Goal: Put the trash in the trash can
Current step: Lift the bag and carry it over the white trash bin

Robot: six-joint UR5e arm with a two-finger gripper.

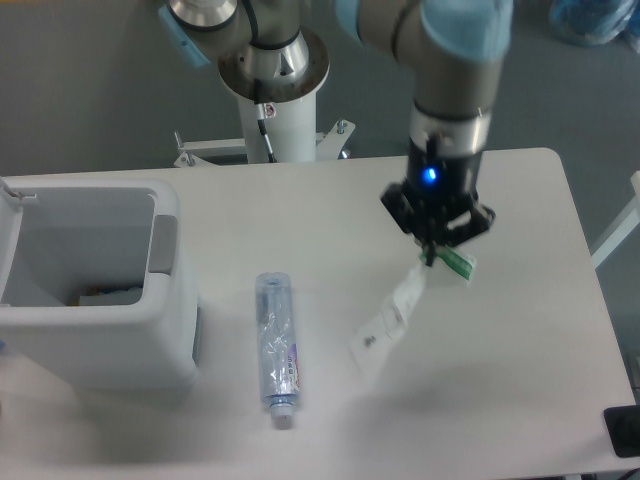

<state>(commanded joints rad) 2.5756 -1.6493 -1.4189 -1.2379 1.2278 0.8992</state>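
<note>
My gripper (436,250) is raised above the table's middle right, shut on the top of a clear plastic bag (390,315) with black print and a green mark. The bag hangs down and to the left, off the table. A slim clear plastic bottle (275,335) with a blue-purple label and white cap lies flat on the table, to the bag's left. The trash can (170,330), a large boxy white bin with a grey handle tab, stands open at the far left, with something lying at its bottom.
The arm's white base column (275,90) stands behind the table's far edge. The table's right edge (590,300) runs close to my gripper's right. A dark object (625,430) sits at the lower right corner.
</note>
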